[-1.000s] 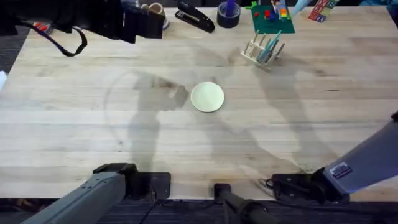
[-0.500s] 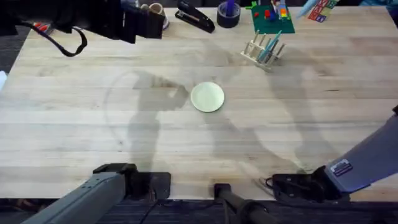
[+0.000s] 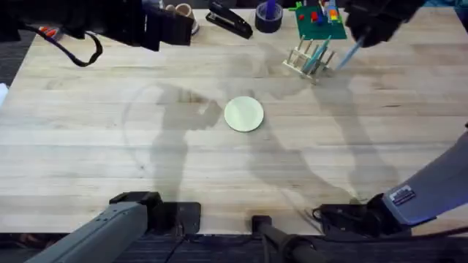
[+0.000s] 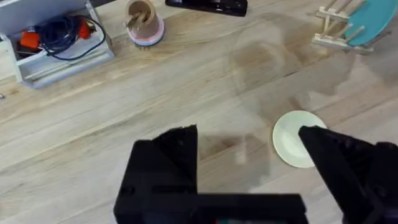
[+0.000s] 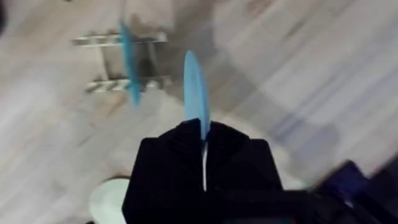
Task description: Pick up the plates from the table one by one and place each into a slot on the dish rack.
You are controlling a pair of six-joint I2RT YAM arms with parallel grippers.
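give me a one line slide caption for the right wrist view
Right gripper carries a light blue plate edge-on above the dish rack, where another blue plate already stands.

You have the dish rack (image 3: 309,58) standing on the table (image 3: 88,146) toward its far right. One plate (image 3: 316,57) stands on edge in a slot of the dish rack. Just to the right of the dish rack, above the table, your right tool (image 3: 363,38) holds a second plate (image 3: 349,53) on edge; that plate is near the dish rack but apart from it. A third plate (image 3: 243,114) lies flat on the table, nearer to you and to the left of the dish rack. Right behind the dish rack sits a board with blocks (image 3: 319,19). Farther left of the dish rack, along the far edge, lie a tape roll (image 3: 268,16), a stapler (image 3: 229,20) and a cup (image 3: 181,10).
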